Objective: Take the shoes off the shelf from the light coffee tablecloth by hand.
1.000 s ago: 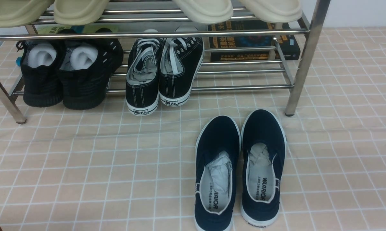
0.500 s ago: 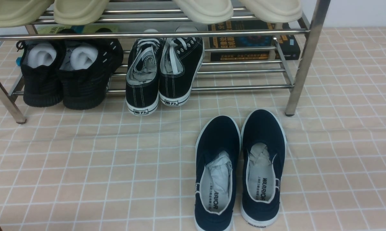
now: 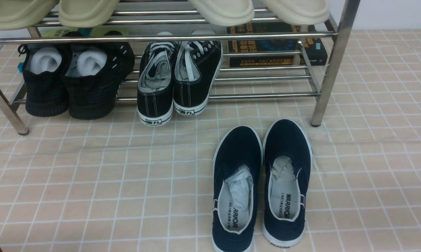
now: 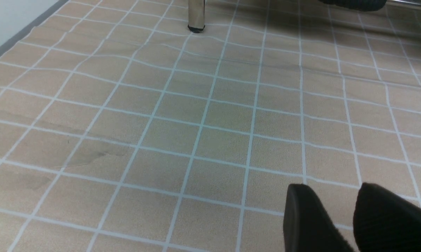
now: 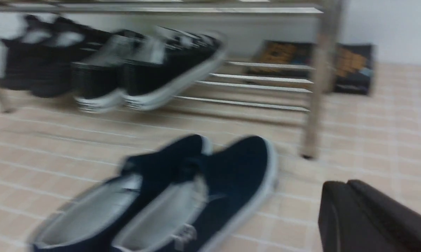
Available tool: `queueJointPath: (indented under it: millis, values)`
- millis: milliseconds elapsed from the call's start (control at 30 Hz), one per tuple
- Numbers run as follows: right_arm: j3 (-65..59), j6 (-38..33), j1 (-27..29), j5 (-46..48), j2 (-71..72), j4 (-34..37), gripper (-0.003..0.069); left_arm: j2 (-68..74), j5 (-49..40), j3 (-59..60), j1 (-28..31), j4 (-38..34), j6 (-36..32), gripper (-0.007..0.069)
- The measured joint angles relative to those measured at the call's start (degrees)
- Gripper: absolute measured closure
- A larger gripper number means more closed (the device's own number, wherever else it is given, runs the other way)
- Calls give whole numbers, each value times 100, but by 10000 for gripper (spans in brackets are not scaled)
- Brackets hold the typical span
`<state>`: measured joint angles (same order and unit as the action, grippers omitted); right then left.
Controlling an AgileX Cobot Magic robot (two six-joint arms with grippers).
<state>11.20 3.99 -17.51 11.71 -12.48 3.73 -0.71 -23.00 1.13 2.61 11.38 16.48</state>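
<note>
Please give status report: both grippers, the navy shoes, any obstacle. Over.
Left gripper open, empty. Right gripper looks shut, empty. Navy-blue canvas slip-ons side by side on beige grid tablecloth, off chrome tube shelf. Nothing in the way.

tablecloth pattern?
The tablecloth is beige-tan with a grid of thin white lines forming squares; clearest in the front view.

- View motion-blurred.
- Right claw: black fingers pressed together, no visible gap, nothing held.
- Navy shoes side by side on the light coffee tablecloth, near the claw, not touching it.
- Shelf beyond the shoes; nearest leg stands ahead of the claw.
- Black lace-up sneakers on the lower tier.
</note>
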Motion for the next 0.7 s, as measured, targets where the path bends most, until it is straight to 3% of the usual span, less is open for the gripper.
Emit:
queueJointPath:
  millis: [100, 400, 700]
  values:
    - [-505, 0, 545, -8, 179, 0, 627, 0, 0, 0, 0, 0, 0, 385]
    - [-1260, 0, 1470, 46, 906, 0, 627, 0, 0, 0, 0, 0, 0, 385]
    - [-1241, -4, 1799, 866, 1302, -41, 618, 0, 0, 0, 0, 0, 0, 385]
